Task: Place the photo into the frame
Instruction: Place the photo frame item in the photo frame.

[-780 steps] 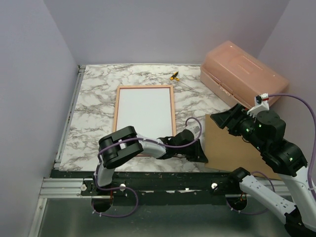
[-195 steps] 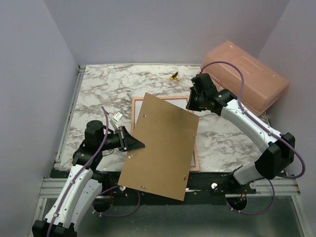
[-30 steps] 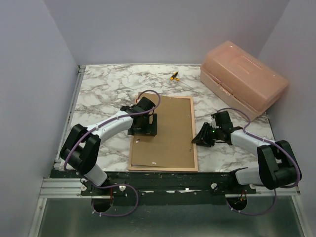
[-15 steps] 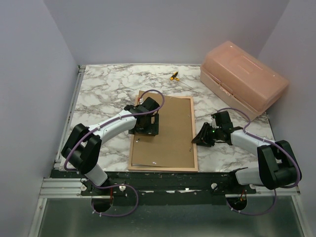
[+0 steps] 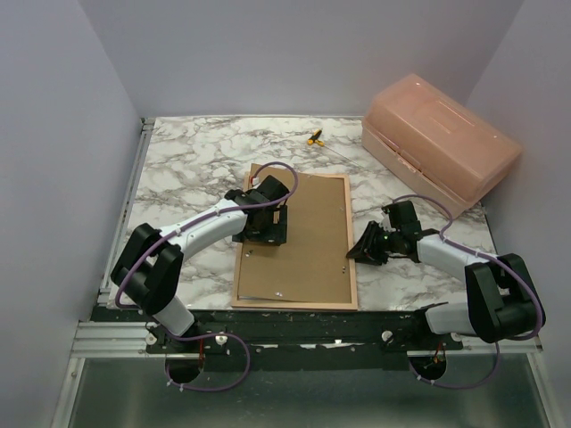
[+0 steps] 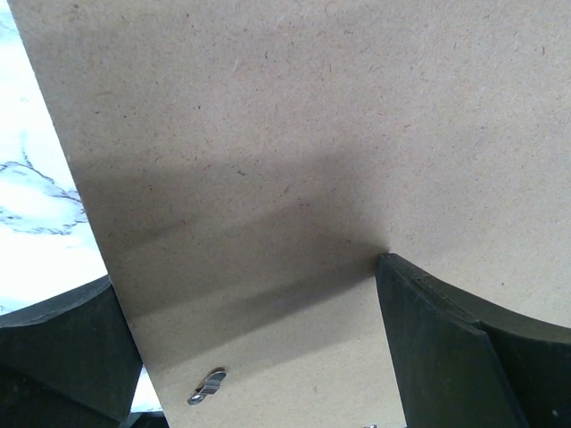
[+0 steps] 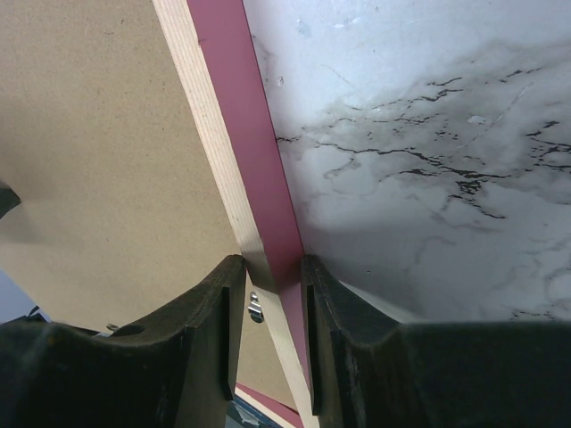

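The frame (image 5: 351, 214) lies face down on the marble table, its wood-coloured back up and its pink front edge (image 7: 241, 116) showing. The brown backing board (image 5: 303, 241) lies askew on it and hides the photo. My left gripper (image 5: 263, 225) stands open over the board's left part, fingers spread wide, with the right finger (image 6: 446, 348) touching the board (image 6: 294, 134). My right gripper (image 5: 363, 252) is shut on the frame's right edge, and both fingers (image 7: 201, 343) clamp the rim (image 7: 268, 259).
A salmon plastic box (image 5: 442, 134) stands at the back right. A small yellow-and-black tool (image 5: 314, 137) lies near the back edge. A metal turn clip (image 6: 207, 386) sits on the board. A metal rail (image 5: 125, 214) runs along the table's left side.
The backing board, held up over the frame several seconds ago, now lies askew on it. Over the last second my left gripper shifted slightly on the board; the right has not moved.
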Robot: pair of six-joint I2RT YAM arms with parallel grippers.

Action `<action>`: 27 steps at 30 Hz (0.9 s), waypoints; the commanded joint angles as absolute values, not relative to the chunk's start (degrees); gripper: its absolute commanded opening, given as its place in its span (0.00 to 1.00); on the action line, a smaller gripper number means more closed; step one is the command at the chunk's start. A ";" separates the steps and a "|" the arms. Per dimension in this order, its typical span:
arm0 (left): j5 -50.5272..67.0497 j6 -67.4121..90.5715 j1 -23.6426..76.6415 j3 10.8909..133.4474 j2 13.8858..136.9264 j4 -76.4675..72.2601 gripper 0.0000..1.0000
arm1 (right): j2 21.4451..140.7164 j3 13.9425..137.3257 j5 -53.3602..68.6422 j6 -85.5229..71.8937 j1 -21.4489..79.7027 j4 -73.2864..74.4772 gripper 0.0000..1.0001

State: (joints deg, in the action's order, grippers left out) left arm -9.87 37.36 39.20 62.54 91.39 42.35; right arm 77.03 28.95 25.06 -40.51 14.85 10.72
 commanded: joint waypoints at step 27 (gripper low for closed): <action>-9.36 30.08 32.08 54.00 76.63 42.15 0.99 | 73.60 31.86 16.61 -36.23 15.12 20.66 0.37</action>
State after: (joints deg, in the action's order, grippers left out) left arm -14.33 31.31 35.35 57.78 79.40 45.95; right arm 74.87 30.61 20.21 -38.02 15.05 16.75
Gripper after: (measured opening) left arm 0.987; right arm 0.371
